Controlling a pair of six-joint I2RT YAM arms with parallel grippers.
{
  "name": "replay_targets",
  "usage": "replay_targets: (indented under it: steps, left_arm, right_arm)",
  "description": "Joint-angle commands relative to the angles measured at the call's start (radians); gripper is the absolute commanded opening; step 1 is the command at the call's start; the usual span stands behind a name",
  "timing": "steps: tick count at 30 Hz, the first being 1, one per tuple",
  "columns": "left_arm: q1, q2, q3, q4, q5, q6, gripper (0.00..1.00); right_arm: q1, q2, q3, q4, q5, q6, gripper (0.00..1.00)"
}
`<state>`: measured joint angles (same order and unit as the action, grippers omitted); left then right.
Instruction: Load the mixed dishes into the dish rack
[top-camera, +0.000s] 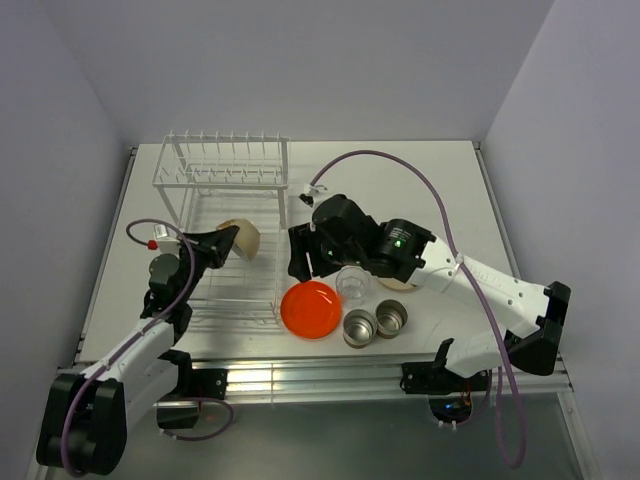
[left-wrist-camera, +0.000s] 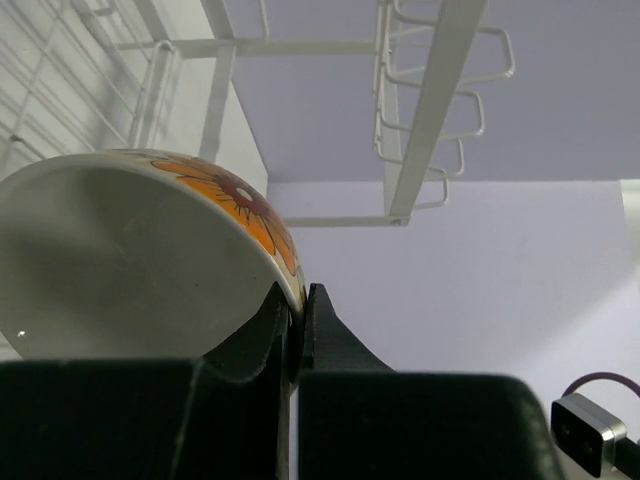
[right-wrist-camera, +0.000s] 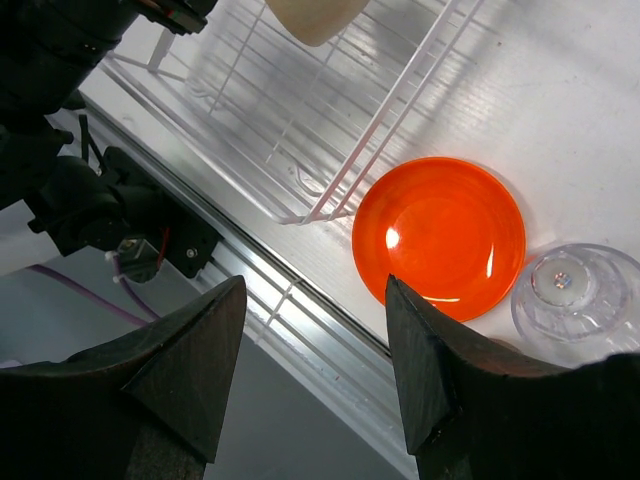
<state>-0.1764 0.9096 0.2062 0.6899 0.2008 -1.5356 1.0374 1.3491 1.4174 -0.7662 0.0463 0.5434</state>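
Pinches, with the left gripper (left-wrist-camera: 297, 300), jaws almost together, the rim of the white-beige ceramic bowl with orange flower print (left-wrist-camera: 130, 260). Holds it tilted over the basket of the white wire dish rack (top-camera: 228, 183); contact with the wires not discernible. Poses the right gripper (right-wrist-camera: 315, 285) spread wide and empty, much higher than the flat orange-red plate (right-wrist-camera: 440, 235). Further out, on the white table (top-camera: 420, 170) right of the rack: clear glass (right-wrist-camera: 580, 290), two small steel cups (top-camera: 360, 327) (top-camera: 392, 317), cream plate (top-camera: 398, 285) part-hidden under the right arm. Judged early: nothing released into the rack, five dishes left.
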Motion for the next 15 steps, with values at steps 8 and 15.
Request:
replay_targets:
  steps: [8, 15]
  left_arm:
    - [-0.005, -0.054, 0.045, -0.078, -0.159, -0.023, 0.0]
    - [-0.006, -0.015, 0.035, -0.027, -0.179, -0.063, 0.0]
  right_arm:
    - [-0.039, 0.018, -0.018, 0.073, -0.04, 0.023, 0.65]
    - [-0.057, 0.019, -0.031, 0.085, -0.079, 0.018, 0.64]
